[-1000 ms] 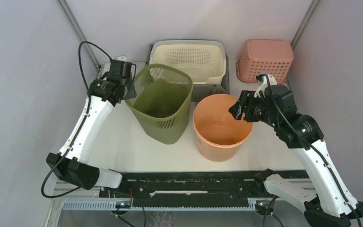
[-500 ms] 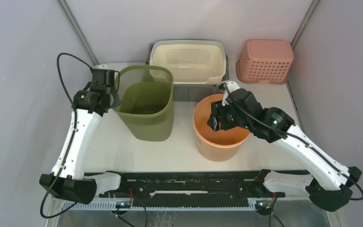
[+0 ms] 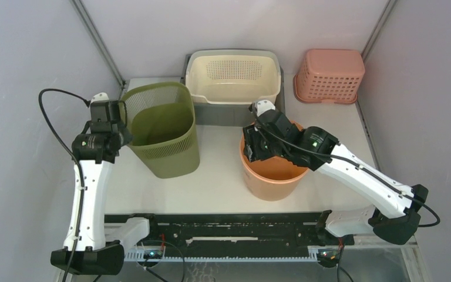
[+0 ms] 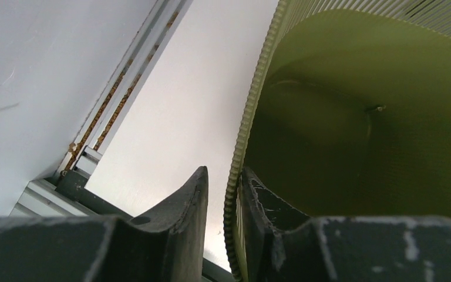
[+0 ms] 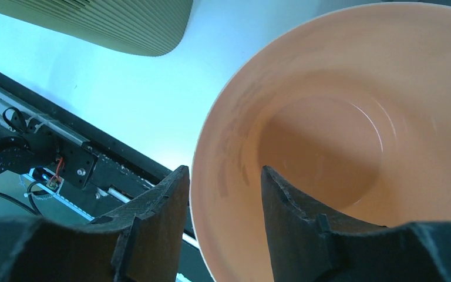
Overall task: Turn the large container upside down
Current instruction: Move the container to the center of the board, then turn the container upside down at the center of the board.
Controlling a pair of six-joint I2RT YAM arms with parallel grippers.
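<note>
Table (image 3: pixel 223 176) bears green bin (image 3: pixel 173 155), orange bucket (image 3: pixel 270 182), cream tub (image 3: pixel 233 73), seemingly inverted pink basket (image 3: pixel 329 70).

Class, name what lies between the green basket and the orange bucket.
Nothing: only bare table separates the green basket and the orange bucket, clearest in the top view.

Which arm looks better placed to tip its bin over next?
Left: the left gripper straddles the green bin's rim, jaws nearly closed. The right gripper also straddles the rim of the orange bucket, jaws wider open.
</note>
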